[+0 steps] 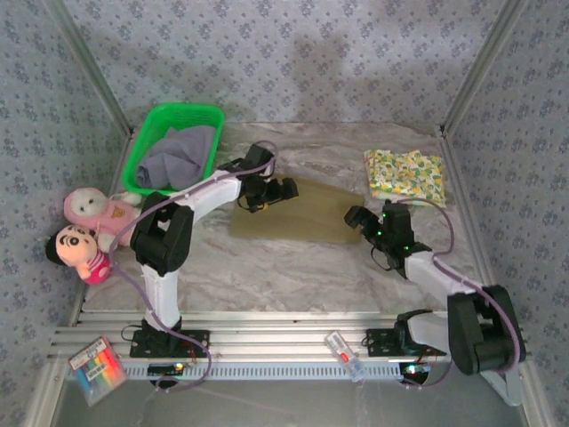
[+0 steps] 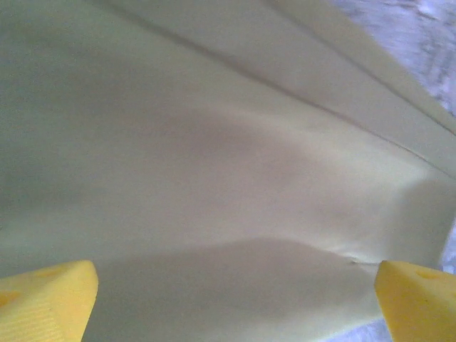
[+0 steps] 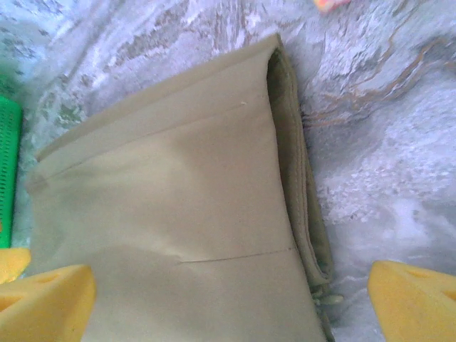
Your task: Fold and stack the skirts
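Observation:
The olive-khaki skirt [image 1: 302,216] lies folded flat in the middle of the table. My left gripper [image 1: 268,192] hovers over its left end, open; in the left wrist view the cloth [image 2: 214,142] spreads under the wide-apart yellow fingertips [image 2: 43,299]. My right gripper [image 1: 363,221] is at the skirt's right edge, open, and the folded edge [image 3: 296,185] lies between its fingertips [image 3: 413,299] with nothing gripped. The yellow-green floral skirt [image 1: 404,175] sits folded at the back right. A lavender-grey skirt [image 1: 178,156] lies bunched in the basket.
The green plastic basket [image 1: 158,120] stands at the back left, its wall [image 3: 8,157] beyond the olive skirt. Two plush dolls [image 1: 89,227] lie at the left edge. A coloured packet [image 1: 98,369] and a small tag [image 1: 342,354] rest on the front rail.

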You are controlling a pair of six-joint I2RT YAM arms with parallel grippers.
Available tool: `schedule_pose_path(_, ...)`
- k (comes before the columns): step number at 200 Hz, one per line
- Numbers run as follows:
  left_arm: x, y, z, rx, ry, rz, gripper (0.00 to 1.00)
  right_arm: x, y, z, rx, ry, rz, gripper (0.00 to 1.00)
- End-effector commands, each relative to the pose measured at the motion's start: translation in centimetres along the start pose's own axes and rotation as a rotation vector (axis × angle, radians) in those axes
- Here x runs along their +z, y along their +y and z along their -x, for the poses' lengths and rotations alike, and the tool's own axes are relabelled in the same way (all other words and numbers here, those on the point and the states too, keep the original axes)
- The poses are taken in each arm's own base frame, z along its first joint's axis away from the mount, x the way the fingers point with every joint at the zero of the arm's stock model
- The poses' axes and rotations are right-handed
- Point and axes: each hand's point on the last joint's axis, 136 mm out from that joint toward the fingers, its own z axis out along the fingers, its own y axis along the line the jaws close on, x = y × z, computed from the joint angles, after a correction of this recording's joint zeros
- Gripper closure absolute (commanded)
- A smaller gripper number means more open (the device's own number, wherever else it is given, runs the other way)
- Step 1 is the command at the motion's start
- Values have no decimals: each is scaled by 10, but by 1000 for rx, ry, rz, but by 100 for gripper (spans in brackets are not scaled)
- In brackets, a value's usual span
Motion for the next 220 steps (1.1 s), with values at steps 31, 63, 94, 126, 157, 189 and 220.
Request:
schedule_pose_path(31,-10,-33,-35,195,115,77,25,-6,-26,-25,197,153,-74,0)
schedule_pose_path(63,13,-31,-59,159,213,81,55,8,-7,-32,256,169,21,0)
schedule_pose_path(94,38,-13,-74,111,283,117,64,18,-1,-38,265,179,25,4)
schedule_pose_path(126,54,7,-84,76,330,160,65,25,2,-42,273,172,22,5)
schedule_pose_path(157,58,20,-84,42,329,168,64,30,5,-38,263,124,20,6)
schedule_pose_path(189,62,27,-87,6,344,156,64,36,21,-24,269,54,86,8)
schedule_pose_path(220,62,28,-87,1,341,153,64,39,26,-23,258,39,84,11)
